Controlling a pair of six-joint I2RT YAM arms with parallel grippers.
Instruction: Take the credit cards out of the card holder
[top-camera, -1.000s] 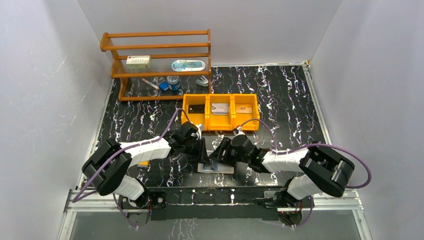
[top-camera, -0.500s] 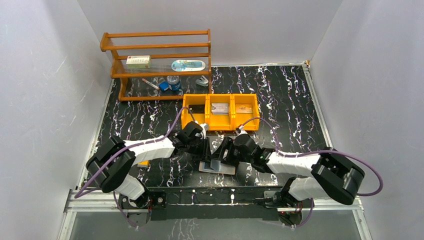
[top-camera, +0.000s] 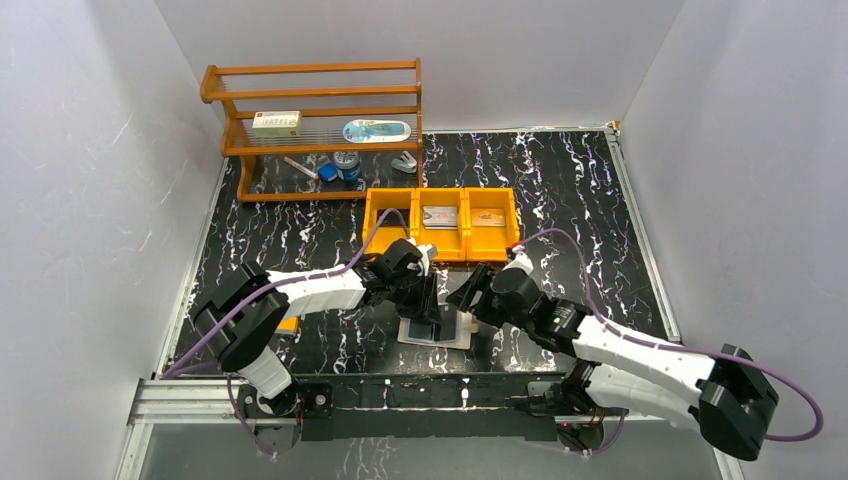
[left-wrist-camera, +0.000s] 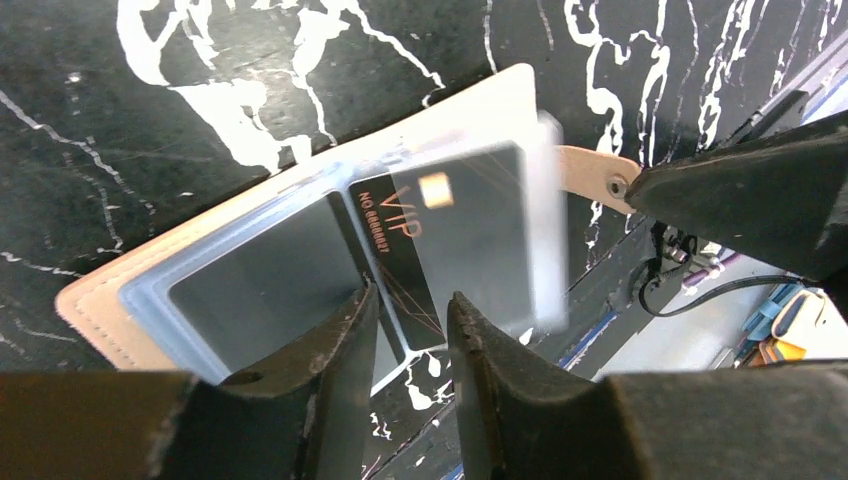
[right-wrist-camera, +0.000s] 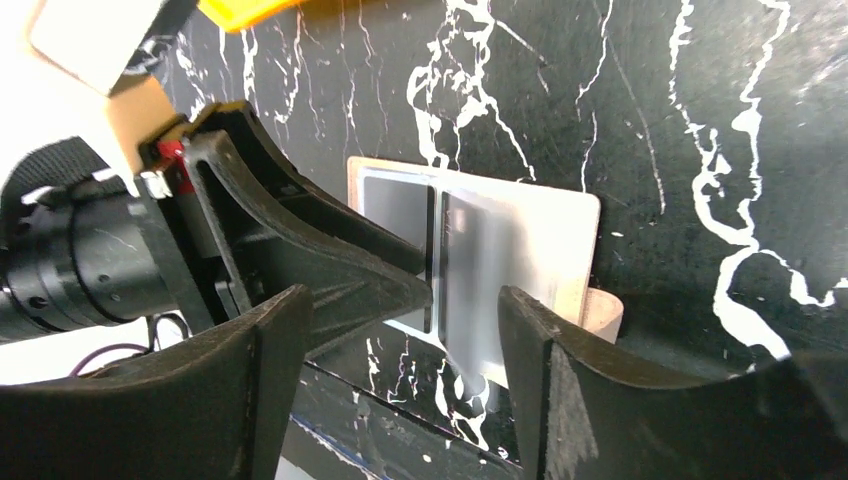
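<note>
Currently: holder (top-camera: 456, 337) open flat on table (top-camera: 560, 190), near edge, between grippers. Clear sleeve holds black card (left-wrist-camera: 400, 240). Jaws of left gripper (left-wrist-camera: 410, 310) narrowly apart, tips at card edge; grip cannot be told. Jaws of right gripper (right-wrist-camera: 400, 300) wide, empty, over holder.

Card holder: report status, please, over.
Left gripper jaws narrowly apart over black VIP plastic card. Right gripper jaws wide, empty. Tan folding card holder open, card partly under clear sleeve.

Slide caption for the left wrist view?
Left gripper, jaws slightly apart, poised over black VIP card in open card holder.
</note>
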